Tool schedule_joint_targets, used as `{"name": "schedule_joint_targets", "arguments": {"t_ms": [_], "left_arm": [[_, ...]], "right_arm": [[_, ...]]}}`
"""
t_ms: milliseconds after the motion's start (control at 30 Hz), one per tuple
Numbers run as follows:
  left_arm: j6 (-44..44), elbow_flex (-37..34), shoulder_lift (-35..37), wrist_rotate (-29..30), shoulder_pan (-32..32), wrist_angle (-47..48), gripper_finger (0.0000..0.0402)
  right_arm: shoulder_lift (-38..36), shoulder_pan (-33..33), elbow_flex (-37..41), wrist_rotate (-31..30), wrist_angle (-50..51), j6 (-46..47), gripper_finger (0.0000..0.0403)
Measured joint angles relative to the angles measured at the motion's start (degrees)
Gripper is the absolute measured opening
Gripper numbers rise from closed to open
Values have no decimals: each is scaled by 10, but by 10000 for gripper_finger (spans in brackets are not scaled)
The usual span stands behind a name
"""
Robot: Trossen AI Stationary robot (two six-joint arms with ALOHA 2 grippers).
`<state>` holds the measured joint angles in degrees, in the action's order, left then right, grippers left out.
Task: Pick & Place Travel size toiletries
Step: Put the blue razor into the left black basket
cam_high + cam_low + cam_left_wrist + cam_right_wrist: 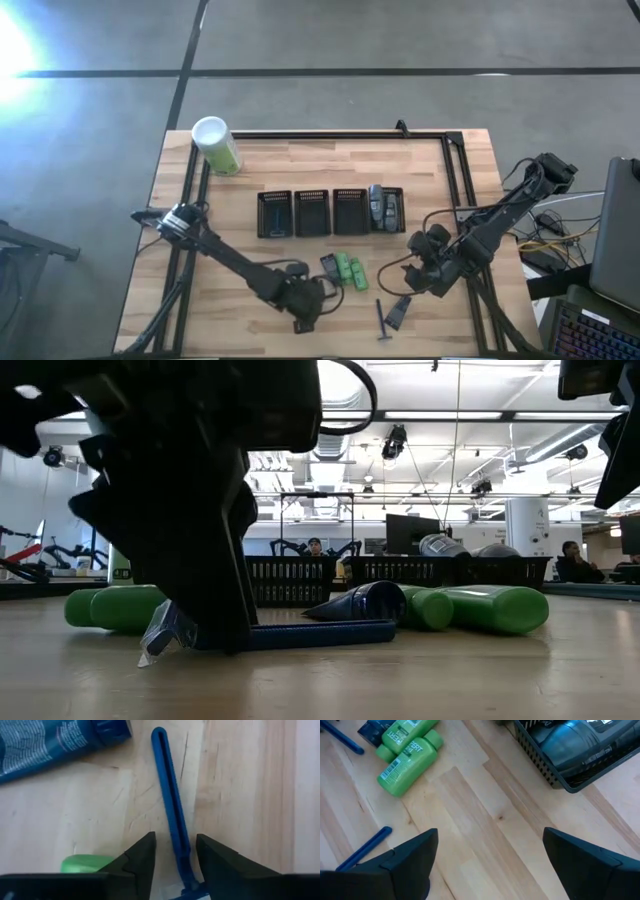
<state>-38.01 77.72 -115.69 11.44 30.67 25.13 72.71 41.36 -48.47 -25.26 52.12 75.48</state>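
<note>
A thin blue razor (pixel 167 785) lies flat on the wooden table, its clear-capped head (pixel 160 635) toward my left gripper. My left gripper (pixel 175 837) is low over the table near the front edge (pixel 308 316), open, with one finger on each side of the razor's handle close to the head and a gap on both sides. A dark blue tube (pixel 45 742) and green bottles (pixel 347 268) lie just beyond it. My right gripper (pixel 415 275) hangs open above bare wood (pixel 490 840), to the right of the bottles.
Several black mesh trays (pixel 275 228) stand in a row at mid-table; the rightmost holds grey tubes (pixel 380 205). A second razor (pixel 383 318) and a dark packet (pixel 400 310) lie near the front edge. A white-capped green canister (pixel 215 145) stands at the far left.
</note>
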Motion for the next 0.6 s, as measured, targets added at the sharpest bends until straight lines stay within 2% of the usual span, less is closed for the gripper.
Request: {"name": "schedule_joint_targets", "arguments": {"t_ms": [200, 500, 600], "left_arm": [[11, -17, 1, 40, 5, -8, 123], [46, -21, 1, 96, 4, 4, 38], [49, -21, 1, 100, 2, 5, 27]], "right_arm": [[0, 0, 0, 0, 0, 0, 354], [0, 0, 0, 2, 0, 17, 326], [0, 0, 0, 6, 0, 22, 318]]}}
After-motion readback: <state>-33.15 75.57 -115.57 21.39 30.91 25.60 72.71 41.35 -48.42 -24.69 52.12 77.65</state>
